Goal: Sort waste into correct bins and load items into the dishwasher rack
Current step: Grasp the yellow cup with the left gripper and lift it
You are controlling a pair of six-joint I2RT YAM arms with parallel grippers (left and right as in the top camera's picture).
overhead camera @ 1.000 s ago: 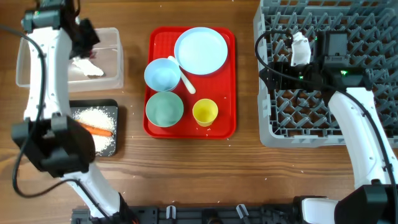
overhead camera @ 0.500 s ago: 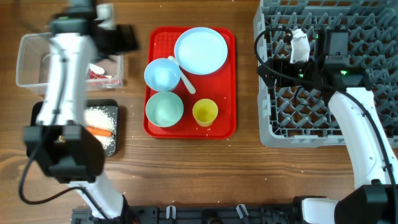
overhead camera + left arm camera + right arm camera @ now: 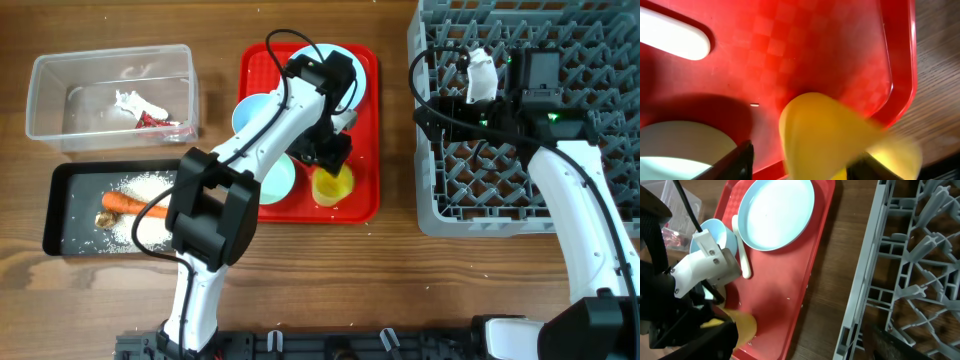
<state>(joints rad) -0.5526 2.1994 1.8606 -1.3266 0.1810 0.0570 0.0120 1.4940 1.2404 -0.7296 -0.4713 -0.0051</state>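
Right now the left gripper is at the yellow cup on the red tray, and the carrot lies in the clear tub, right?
Not quite: the carrot lies in the black bin, not the clear tub, as the overhead view shows. The rest holds.

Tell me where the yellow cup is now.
Overhead, the cup sits in the red tray's lower-right corner, right of a bowl, between the open left claw's fingers.

The yellow cup (image 3: 835, 135) smears into blur at the left wrist, clipped by the bottom edge; overhead, the left arm (image 3: 268, 122) covers much of the plate (image 3: 338, 50).
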